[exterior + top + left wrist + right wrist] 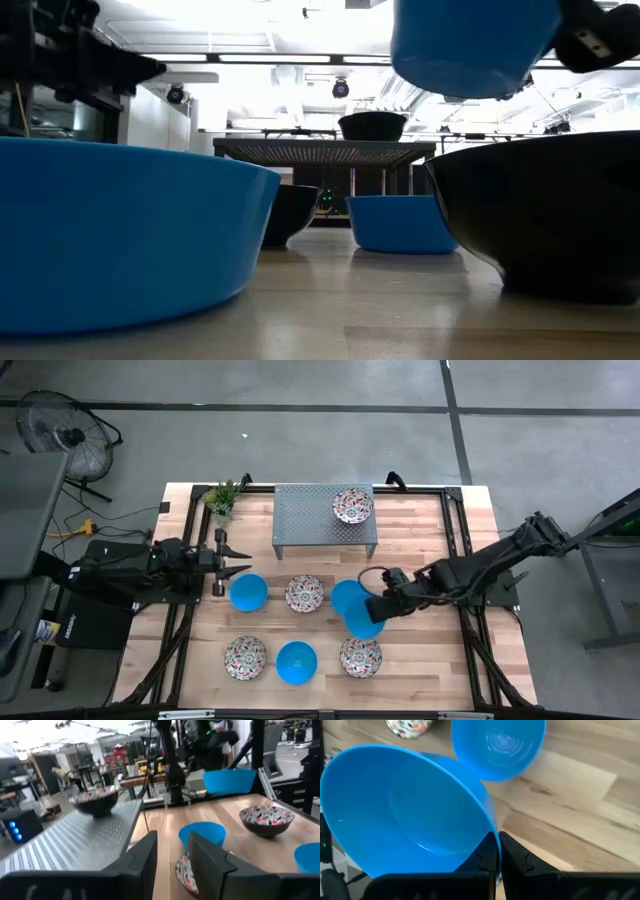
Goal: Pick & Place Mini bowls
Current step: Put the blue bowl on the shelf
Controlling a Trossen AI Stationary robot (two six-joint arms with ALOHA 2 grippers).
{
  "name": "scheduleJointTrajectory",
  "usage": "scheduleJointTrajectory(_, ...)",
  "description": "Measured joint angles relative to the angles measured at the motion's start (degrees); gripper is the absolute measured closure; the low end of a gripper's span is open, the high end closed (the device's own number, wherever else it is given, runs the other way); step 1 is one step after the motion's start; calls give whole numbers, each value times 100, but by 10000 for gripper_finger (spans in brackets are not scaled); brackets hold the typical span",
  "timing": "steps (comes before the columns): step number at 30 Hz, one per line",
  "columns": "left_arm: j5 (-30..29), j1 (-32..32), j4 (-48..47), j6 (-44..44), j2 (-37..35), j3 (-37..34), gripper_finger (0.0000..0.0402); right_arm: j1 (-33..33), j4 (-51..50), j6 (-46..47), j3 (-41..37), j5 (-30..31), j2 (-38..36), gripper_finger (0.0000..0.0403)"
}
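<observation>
Right jaws (499,851) clamped on blue bowl (405,810) rim, lifted off bench (440,660). Left jaws (172,855) part open, empty, blue bowl (248,592) just ahead.

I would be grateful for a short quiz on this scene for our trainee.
1. True or false: the right pincer holds a floral bowl.
2. What stands on the metal shelf? A blue bowl, B floral bowl, C nothing.
3. How many blue bowls does the high view show?
Key: 1 false, it grips a blue bowl by the rim; 2 B; 3 four.
</observation>
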Motion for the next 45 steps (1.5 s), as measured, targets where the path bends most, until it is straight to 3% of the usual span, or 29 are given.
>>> scheduleJointTrajectory(9,472,0,0,2160,1340,1162,293,-482,72,-251,0,-350,2,403)
scheduleJointTrajectory(21,1328,-142,-284,4248,4608,3474,293,-791,329,-613,0,-496,2,403)
scheduleJointTrajectory(26,1045,-537,-941,5220,5855,4431,293,-791,113,-612,0,-579,2,403)
scheduleJointTrajectory(32,309,-1033,-1248,5769,7021,5427,293,-791,-250,-561,0,-649,4,403)
scheduleJointTrajectory(39,-286,-1358,-1254,5805,7996,6260,293,-791,-369,-563,0,-546,4,403)
scheduleJointTrajectory(45,-1085,-1683,-1427,7054,8602,6657,293,-789,-439,-721,0,-623,4,403)
